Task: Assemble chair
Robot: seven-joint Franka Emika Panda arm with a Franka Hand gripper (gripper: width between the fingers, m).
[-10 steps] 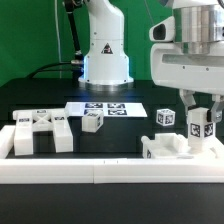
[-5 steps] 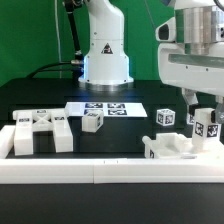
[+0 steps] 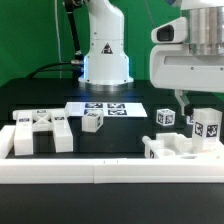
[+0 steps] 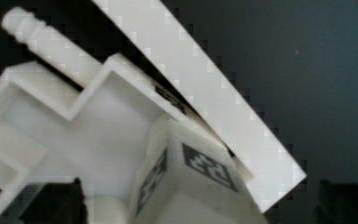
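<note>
Your gripper (image 3: 200,108) hangs over the front part of the black worktop (image 3: 40,95), toward the exterior view's right. Right under it stands a white tagged post (image 3: 208,127) of the chair, its square black-and-white marker tag facing the camera. One dark finger (image 3: 184,99) shows beside the post's top. The jaws are spread wide and do not grip the post.

In the blurred wrist view, a white chair part with a dark tag (image 4: 197,165) fills the area close below the gripper.

Just below and in front of the gripper lies the notched seat piece (image 3: 165,148), against the long white border rail (image 3: 100,172). Just beside the gripper, toward the exterior view's left, stands a tagged cube (image 3: 166,118).

Farther that way sits a small tagged block (image 3: 93,122), with the marker board (image 3: 75,107) behind it. Farthest from the gripper is a cluster of chair parts (image 3: 40,132).

Behind them all, the robot base (image 3: 105,72) carries a warning triangle (image 3: 104,52). Its symbol and every tag are patterns too small to read.
</note>
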